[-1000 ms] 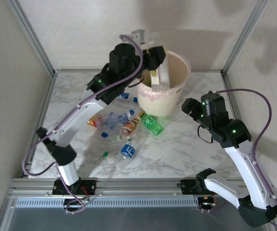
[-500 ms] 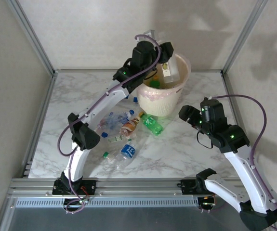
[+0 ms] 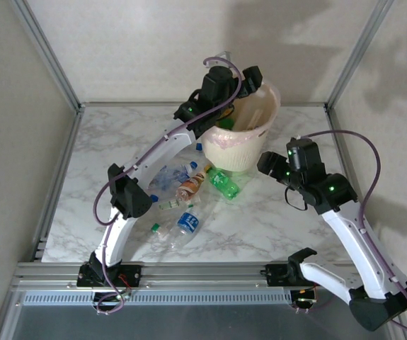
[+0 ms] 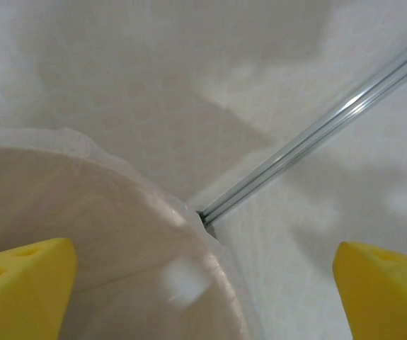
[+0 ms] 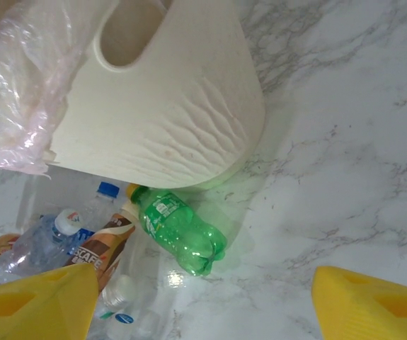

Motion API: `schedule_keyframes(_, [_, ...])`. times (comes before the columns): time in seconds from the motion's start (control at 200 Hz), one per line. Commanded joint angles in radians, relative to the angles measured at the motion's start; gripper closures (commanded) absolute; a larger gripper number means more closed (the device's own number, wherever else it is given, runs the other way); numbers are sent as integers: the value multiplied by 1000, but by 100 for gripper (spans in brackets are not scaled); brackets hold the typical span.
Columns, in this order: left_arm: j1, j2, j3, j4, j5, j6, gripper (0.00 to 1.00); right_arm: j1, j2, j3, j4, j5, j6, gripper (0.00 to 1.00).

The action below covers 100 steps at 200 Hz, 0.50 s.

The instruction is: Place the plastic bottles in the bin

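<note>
The cream bin [image 3: 244, 145] with its pinkish liner [image 5: 15, 106] stands at the back of the marble table. My left gripper [image 3: 253, 78] hangs over the bin's far rim [image 4: 153, 205], its yellow fingertips [image 4: 23, 283] wide apart with nothing between them. Below it a pale bottle [image 3: 248, 113] leans inside the bin. A green bottle [image 5: 178, 230] lies on its side by the bin's foot. More plastic bottles [image 3: 175, 185] are piled to its left. My right gripper [image 3: 268, 165] hovers open to the right of the green bottle [image 3: 223, 183], holding nothing.
A brown-labelled bottle [image 5: 104, 244] and clear blue-capped ones [image 5: 107, 190] crowd against the green bottle. A blue-labelled bottle [image 3: 187, 223] lies nearer the front. The metal frame post [image 4: 316, 131] and white walls close in behind the bin.
The left arm stretched further over the bin and its jaws opened, letting the clear bottle fall into the bin. The right gripper shifted slightly left toward the green bottle.
</note>
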<state>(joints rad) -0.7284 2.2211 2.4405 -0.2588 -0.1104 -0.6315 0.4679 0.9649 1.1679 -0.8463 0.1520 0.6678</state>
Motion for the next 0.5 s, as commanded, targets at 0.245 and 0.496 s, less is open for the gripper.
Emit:
schedule_keyframes(0.245, [10, -259, -78, -132, -193, 132, 5, -3, 32, 75, 84, -108, -125, 20])
schedule_keyframes(0.496, [85, -607, -509, -180, -279, 89, 10, 3, 13, 48, 101, -157, -145, 21])
